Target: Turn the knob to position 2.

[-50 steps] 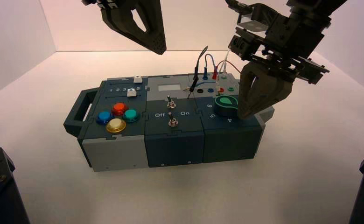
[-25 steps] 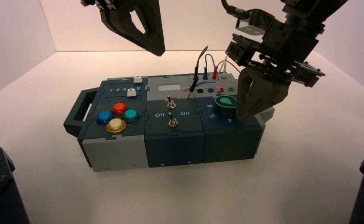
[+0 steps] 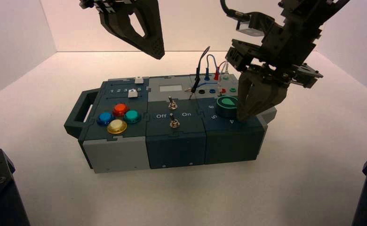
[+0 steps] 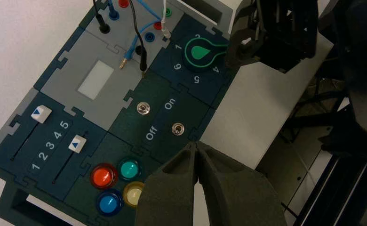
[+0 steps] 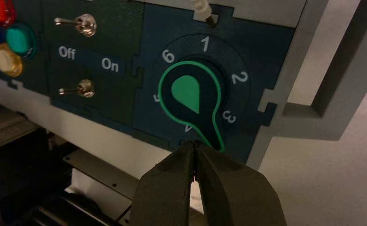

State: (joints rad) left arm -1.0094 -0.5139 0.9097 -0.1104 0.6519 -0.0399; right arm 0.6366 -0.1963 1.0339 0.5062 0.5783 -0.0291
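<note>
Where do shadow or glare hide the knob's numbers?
Right wrist view: no glare on the knob; 1, 2, 3 and 6 read plainly, 4 and 5 partly hidden. High view: the right claw covers the dial's right side. Left wrist view: only the push-buttons glint.

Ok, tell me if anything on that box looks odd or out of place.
Nothing looks damaged or askew. Three wire plugs lie loose on the grey panel, unplugged. The knob points between 3 and 4, not 2, with the right gripper shut at its tip. The left gripper is parked above.

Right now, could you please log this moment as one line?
right tool: shut, at knob pointer tip | pointer: between 3 and 4 | left tool: shut, parked above box
</note>
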